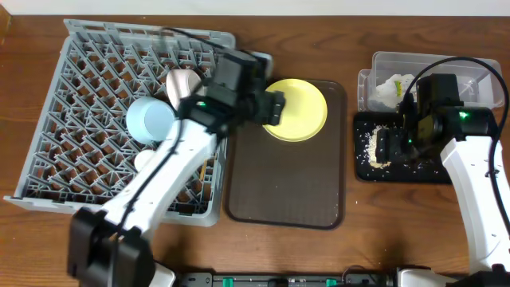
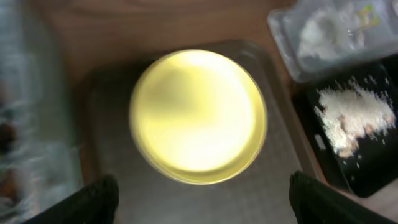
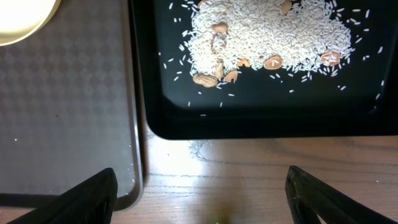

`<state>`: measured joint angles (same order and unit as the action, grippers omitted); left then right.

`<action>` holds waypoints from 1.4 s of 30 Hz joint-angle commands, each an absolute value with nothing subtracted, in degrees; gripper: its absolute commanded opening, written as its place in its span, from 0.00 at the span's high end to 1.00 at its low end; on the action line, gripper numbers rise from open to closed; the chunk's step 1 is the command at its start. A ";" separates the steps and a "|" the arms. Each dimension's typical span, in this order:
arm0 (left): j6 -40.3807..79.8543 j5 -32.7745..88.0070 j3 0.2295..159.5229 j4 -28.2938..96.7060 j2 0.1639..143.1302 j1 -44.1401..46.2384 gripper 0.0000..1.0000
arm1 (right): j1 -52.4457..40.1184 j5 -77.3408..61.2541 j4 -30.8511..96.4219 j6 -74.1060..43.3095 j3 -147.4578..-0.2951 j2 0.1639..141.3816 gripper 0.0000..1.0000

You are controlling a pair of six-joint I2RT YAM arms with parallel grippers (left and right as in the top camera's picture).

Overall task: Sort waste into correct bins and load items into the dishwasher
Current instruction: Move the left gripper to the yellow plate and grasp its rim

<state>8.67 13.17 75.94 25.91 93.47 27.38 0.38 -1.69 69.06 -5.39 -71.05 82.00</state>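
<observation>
**Over the plate: a thin rim and a crowded rack**

On the brown tray (image 1: pixel 283 191) the plate (image 1: pixel 296 110) lies flat and alone, just beside the rack (image 1: pixel 80 104). My left gripper (image 2: pixel 203 186) hangs above the plate's near edge, fingers spread wide with nothing between them. My wrist view is blurred, so I can't say how high I am; probably not touching.

The main risk, as I judge it, is the grasp. A plate lying flat offers only a thin rim. If one finger fails to get under it, I would push the plate across the tray instead of lifting it. I might also pinch the rim so shallowly that the plate tips out on the way over. A drop could land on the blue bowl (image 1: pixel 150 119) among the pegs, close to where my arm crosses the rack. Pressing down hard could also shove the brown tray along the worktop (image 1: pixel 398 231).

My right gripper (image 3: pixel 202 180) is open and empty too, over the worktop just beside the black tray (image 3: pixel 249 124). The rice (image 3: pixel 267 37) is heaped loose in that tray, and the wrapper (image 1: pixel 396 86) sits in the tub (image 1: pixel 382 62). A careless swing on that side could knock the black tray and scatter grains.
</observation>
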 commanded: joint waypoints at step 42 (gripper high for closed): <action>6.26 5.26 93.97 47.72 130.52 46.52 0.94 | 0.73 -1.98 69.21 -4.86 -71.88 81.25 0.16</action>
<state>5.76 3.92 96.27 45.71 127.39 45.30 0.38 -1.69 69.19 -5.39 -71.09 82.00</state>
